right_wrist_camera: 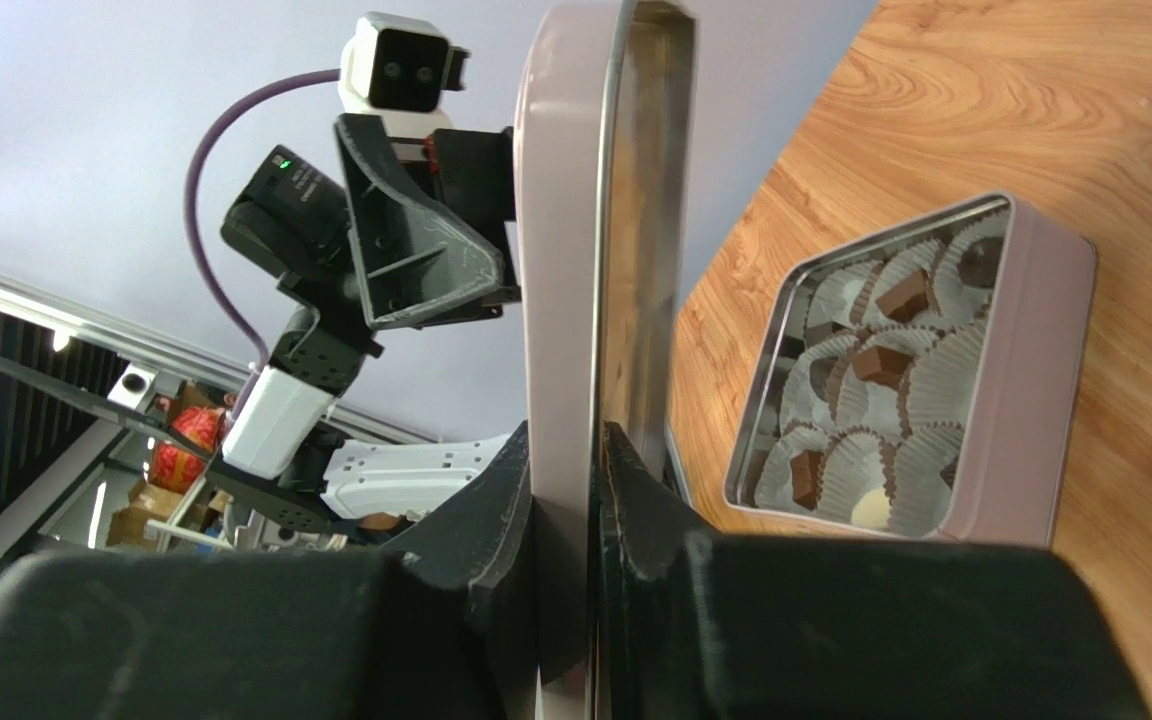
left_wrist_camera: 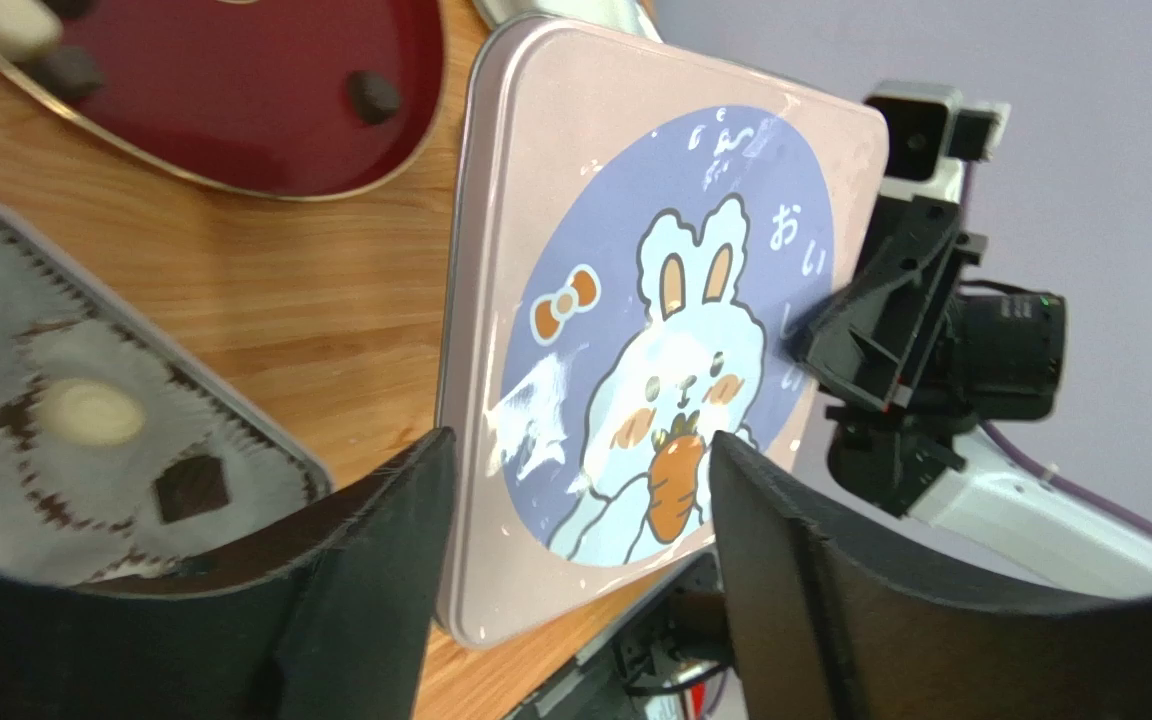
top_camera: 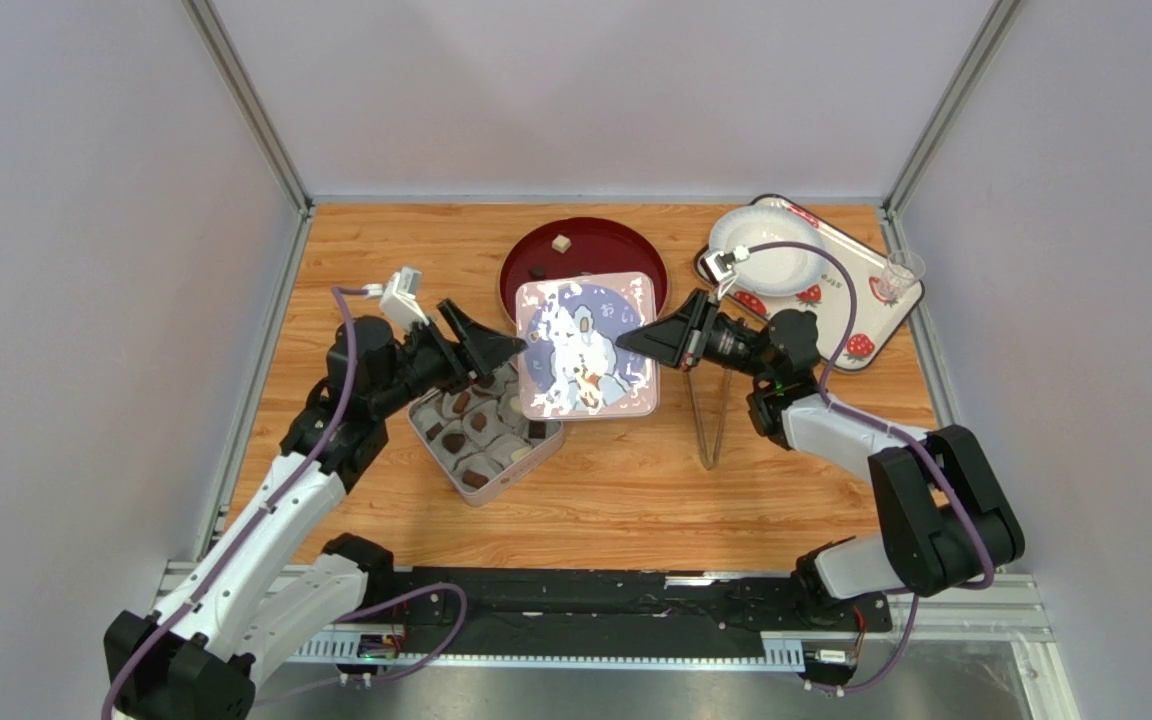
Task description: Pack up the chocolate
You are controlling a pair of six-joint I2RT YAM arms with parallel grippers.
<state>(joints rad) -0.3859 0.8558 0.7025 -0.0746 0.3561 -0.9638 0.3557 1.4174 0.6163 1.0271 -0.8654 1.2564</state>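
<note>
The chocolate (top_camera: 465,438) sits in paper cups inside an open pink tin (top_camera: 525,453); in the left wrist view it shows as a cream round (left_wrist_camera: 86,413) and a dark cube (left_wrist_camera: 189,485), and it also shows in the right wrist view (right_wrist_camera: 880,365). A few pieces (top_camera: 561,240) lie on the red plate (top_camera: 612,248). My right gripper (top_camera: 642,342) is shut on the right rim of the bunny lid (top_camera: 585,348), pinching its edge (right_wrist_camera: 593,495). My left gripper (top_camera: 500,348) is open at the lid's left edge, with the lid (left_wrist_camera: 642,300) ahead of its fingers (left_wrist_camera: 387,555).
Metal tongs (top_camera: 713,420) lie on the wooden table right of the lid. A tray (top_camera: 868,323) with a white plate (top_camera: 763,248) and a clear cup (top_camera: 902,275) stands at the back right. Grey walls enclose the table.
</note>
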